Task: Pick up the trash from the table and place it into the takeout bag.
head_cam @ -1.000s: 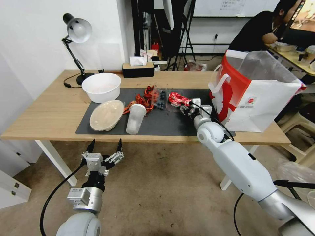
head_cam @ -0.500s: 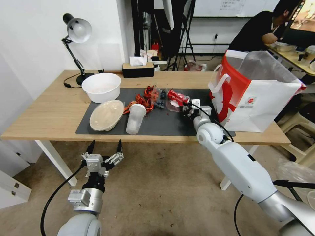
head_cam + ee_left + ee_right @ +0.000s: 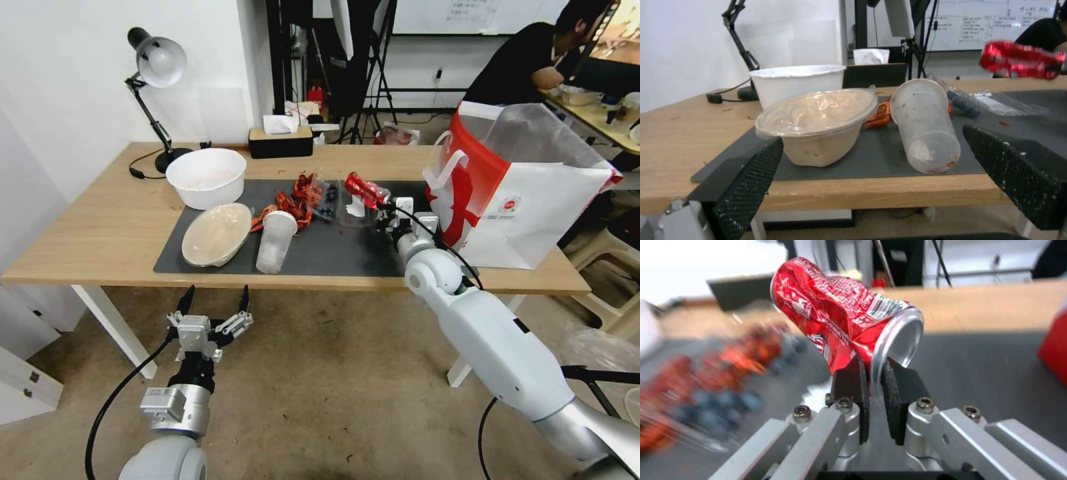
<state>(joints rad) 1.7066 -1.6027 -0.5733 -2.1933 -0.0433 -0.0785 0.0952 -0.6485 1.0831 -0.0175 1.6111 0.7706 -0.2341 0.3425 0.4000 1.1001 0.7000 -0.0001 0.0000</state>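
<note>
I had the right gripper [image 3: 871, 373] pinched on the rim of a crushed red soda can [image 3: 840, 313], which hung clear above the dark grey mat [image 3: 333, 250], a little short of the takeout bag [image 3: 527, 200]. The hold took only the thin aluminium lip at the can's bottom end, so most of the body stuck out beyond the pads. I judged the can very light and stiff only at that rolled rim; the dented, glossy wall would give and slide if squeezed there, and a quick swing could pivot it between the jaws.

The left gripper [image 3: 213, 297] hung in front of the table [image 3: 100, 233] edge, its mesh-textured fingers [image 3: 746, 180] spread wide and holding nothing.

The rest of the litter sat on the mat. The frosted plastic cup [image 3: 925, 126] lay on its side, smooth and thin-walled; I reckoned it would buckle under a hard grip and was best taken across its middle. The oval lidded container [image 3: 818, 123] was tipped, its translucent lid crinkled and likely springy, so its rim looked the safer hold. The bag with the dark contents [image 3: 327, 197] and the red wrappers [image 3: 293, 200] looked limp and slippery. The carrier itself was stiff paper with a clear liner standing open.
</note>
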